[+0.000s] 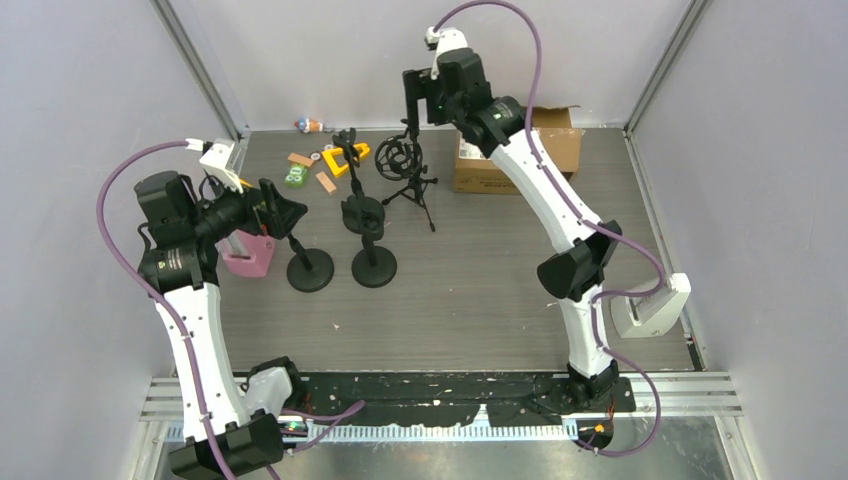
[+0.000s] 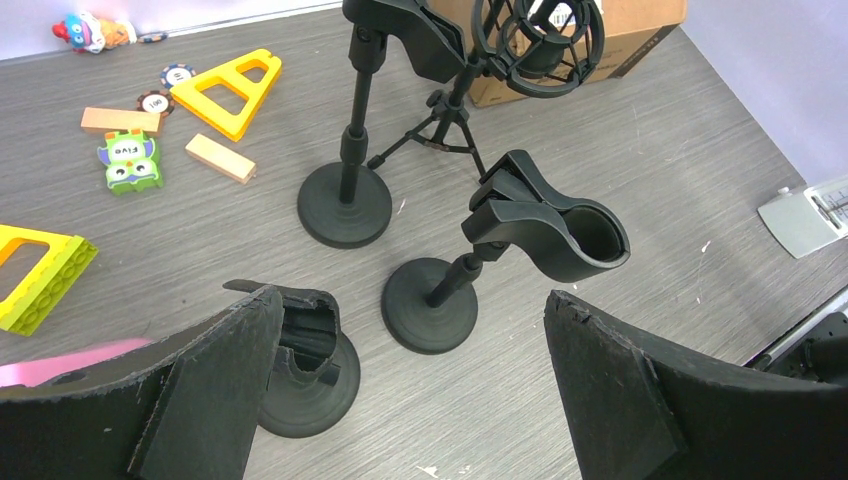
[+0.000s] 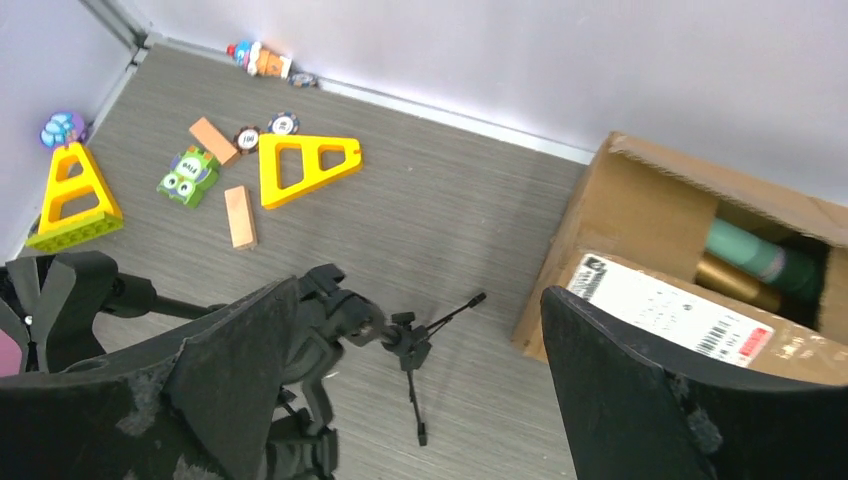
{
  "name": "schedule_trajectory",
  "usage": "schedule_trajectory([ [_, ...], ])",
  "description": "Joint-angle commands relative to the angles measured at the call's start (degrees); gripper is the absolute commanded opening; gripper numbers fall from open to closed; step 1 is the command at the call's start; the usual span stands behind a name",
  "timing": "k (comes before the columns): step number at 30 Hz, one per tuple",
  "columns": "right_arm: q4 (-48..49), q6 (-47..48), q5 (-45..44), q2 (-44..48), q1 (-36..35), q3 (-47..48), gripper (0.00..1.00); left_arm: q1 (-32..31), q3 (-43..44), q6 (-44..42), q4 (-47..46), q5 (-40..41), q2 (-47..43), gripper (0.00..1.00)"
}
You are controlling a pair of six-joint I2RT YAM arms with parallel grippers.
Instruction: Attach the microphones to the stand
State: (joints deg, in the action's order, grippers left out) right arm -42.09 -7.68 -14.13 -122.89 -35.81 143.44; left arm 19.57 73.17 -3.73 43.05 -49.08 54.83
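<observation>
Nearest the lens, the fingers of your right gripper stood spread wide, holding nothing and touching nothing, with the small tripod on the table below the gap. The microphones lay to the right of those fingers, inside the open cardboard box. You could see only a mint green microphone and a gold microphone side by side, their long axes parallel to each other and to the box's labelled flap (the ends were hidden, so head and tail could not be told apart). Your right arm was plainly the nearer one. A reach would, I judge, have meant swinging right and turning the wrist so the fingers closed across those axes. Your left gripper hung just as wide open and empty over the clip stand, well apart from the box.
</observation>
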Motion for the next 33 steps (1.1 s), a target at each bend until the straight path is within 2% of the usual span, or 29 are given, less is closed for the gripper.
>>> schedule_trajectory([
  [1,2.88,-0.39,0.27,9.67,4.18,-3.15,0.95,0.20,0.31,0.00,-1.46,-0.39,-0.87,1.00],
  [5,4.80,-1.52,-0.07,12.58,13.16,-12.72,0.96,0.20,0.33,-0.53,-0.74,0.10,-1.29,1.00],
  [10,4.08,-2.86,-3.90,10.33,21.07,-17.75,0.99,0.20,0.49,-0.80,0.81,0.13,-1.52,1.00],
  [13,4.36,-5.01,-5.55,10.05,25.83,-20.96,0.96,0.20,0.74,-1.33,1.62,0.06,-1.79,1.00],
  [20,10.82,-9.56,-1.84,13.60,34.48,-31.63,0.95,0.21,2.03,-1.40,3.20,-1.25,-1.45,1.00],
  [26,17.36,-13.13,8.31,14.34,38.95,-41.76,0.95,0.20,1.40,-1.17,2.87,-1.47,-2.03,1.00],
  [33,29.26,-16.01,14.31,21.69,38.48,-55.49,0.98,0.20,0.86,-1.93,3.24,-1.39,-2.46,0.99],
])
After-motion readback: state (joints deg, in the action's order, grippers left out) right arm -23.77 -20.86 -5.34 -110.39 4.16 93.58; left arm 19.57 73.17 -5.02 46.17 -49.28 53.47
